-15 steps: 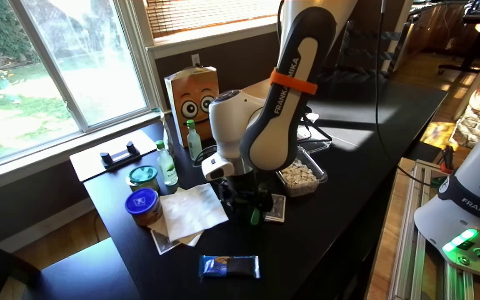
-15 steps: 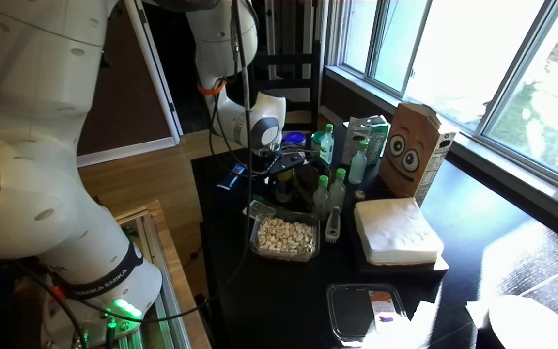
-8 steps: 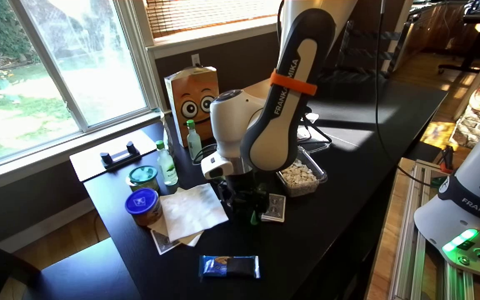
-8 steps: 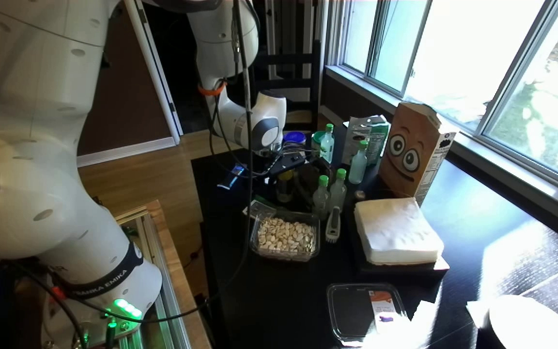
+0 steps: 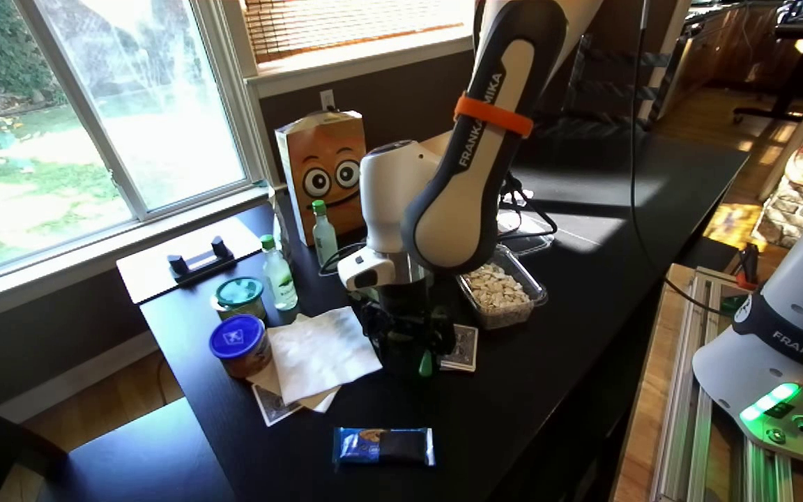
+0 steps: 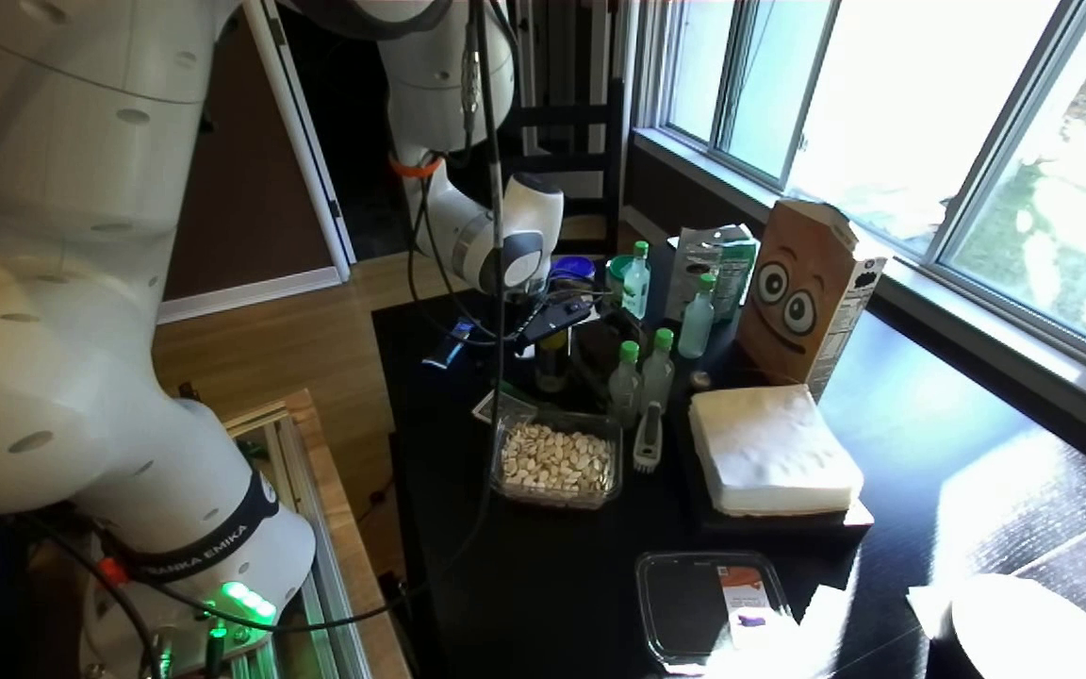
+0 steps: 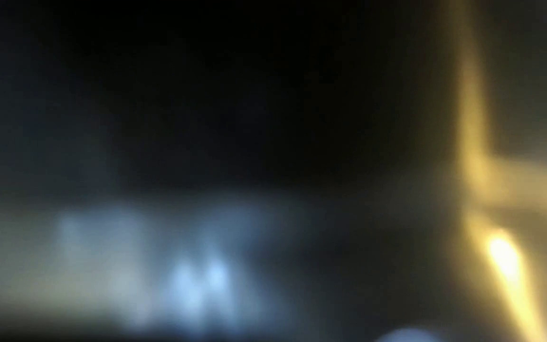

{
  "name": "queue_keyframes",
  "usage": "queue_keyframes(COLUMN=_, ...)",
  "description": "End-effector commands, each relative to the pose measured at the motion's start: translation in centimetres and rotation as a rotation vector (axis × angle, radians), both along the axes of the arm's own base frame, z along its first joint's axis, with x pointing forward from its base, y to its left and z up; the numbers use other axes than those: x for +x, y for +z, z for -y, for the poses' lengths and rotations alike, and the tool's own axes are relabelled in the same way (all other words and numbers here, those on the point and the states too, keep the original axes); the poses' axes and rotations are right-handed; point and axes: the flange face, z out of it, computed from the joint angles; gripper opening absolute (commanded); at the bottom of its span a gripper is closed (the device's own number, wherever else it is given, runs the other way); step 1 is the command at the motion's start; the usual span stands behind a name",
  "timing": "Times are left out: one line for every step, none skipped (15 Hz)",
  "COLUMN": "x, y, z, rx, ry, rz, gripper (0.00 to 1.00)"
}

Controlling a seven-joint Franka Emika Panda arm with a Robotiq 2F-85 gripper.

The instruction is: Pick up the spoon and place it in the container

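Note:
The container is a clear plastic tub of pale beige pieces; its wall shows in both exterior views (image 5: 507, 319) (image 6: 552, 500). My gripper (image 5: 410, 352) hangs fingers-down, low over the dark table, between the white napkin and the tub. The fingers merge with the black table, so whether they are open is unclear. A small green piece (image 5: 425, 364) shows at the fingers, beside the playing cards; it may be part of the spoon. The rest of it is hidden by the gripper, and it is not gripped. The wrist view is dark and blurred.
In exterior view 1, playing cards (image 5: 463, 348) lie right of the gripper, the napkin (image 5: 325, 352) left. A cookie packet (image 5: 384, 446) lies in front. Jars (image 5: 240, 341) and bottles (image 5: 279, 275) stand behind left. More bottles (image 6: 625, 382), a brush (image 6: 649, 438) and a napkin stack (image 6: 774, 453) are near the tub.
The arm has shifted slightly up and toward the tub in the last half second. The green piece shows in nearly the same place. The tub and the other objects have not moved.

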Motion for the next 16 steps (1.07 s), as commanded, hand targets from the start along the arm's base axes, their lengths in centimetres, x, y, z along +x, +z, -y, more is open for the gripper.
queue_keyframes(x=0.1, y=0.0, z=0.0, rx=0.001, ry=0.001, rz=0.0, gripper=1.0)
queue_keyframes(x=-0.1, y=0.2, z=0.2, rx=0.008, ry=-0.002, rz=0.023, gripper=1.0)
queue_keyframes(x=-0.5, y=0.5, z=0.7, rx=0.025, ry=-0.01, rz=0.043, gripper=1.0)
queue_keyframes(x=-0.7, y=0.8, z=1.0, rx=0.035, ry=-0.024, rz=0.067, gripper=1.0)
queue_keyframes(x=-1.2, y=1.3, z=1.7, rx=0.04, ry=-0.043, rz=0.099, gripper=1.0)
queue_keyframes(x=-1.7, y=1.5, z=2.3, rx=0.048, ry=-0.055, rz=0.127, gripper=1.0)
queue_keyframes(x=-2.0, y=1.7, z=2.7, rx=0.056, ry=-0.068, rz=0.153, gripper=1.0)
queue_keyframes(x=-2.7, y=1.9, z=3.2, rx=0.063, ry=-0.067, rz=0.173, gripper=1.0)
queue_keyframes(x=-3.4, y=2.1, z=3.6, rx=0.07, ry=-0.071, rz=0.191, gripper=1.0)
queue_keyframes(x=-4.2, y=2.5, z=4.0, rx=0.079, ry=-0.071, rz=0.21, gripper=1.0)
queue_keyframes(x=-4.9, y=2.9, z=4.0, rx=0.091, ry=-0.06, rz=0.228, gripper=1.0)
queue_keyframes(x=-5.5, y=3.3, z=3.9, rx=0.101, ry=-0.053, rz=0.242, gripper=1.0)
queue_keyframes(x=-6.1, y=3.5, z=3.8, rx=0.108, ry=-0.041, rz=0.248, gripper=1.0)
queue_keyframes(x=-6.6, y=3.6, z=3.4, rx=0.117, ry=-0.026, rz=0.249, gripper=1.0)
queue_keyframes(x=-7.0, y=3.7, z=3.2, rx=0.121, ry=-0.008, rz=0.25, gripper=1.0)
queue_keyframes(x=-7.4, y=3.7, z=2.8, rx=0.12, ry=0.016, rz=0.242, gripper=1.0)
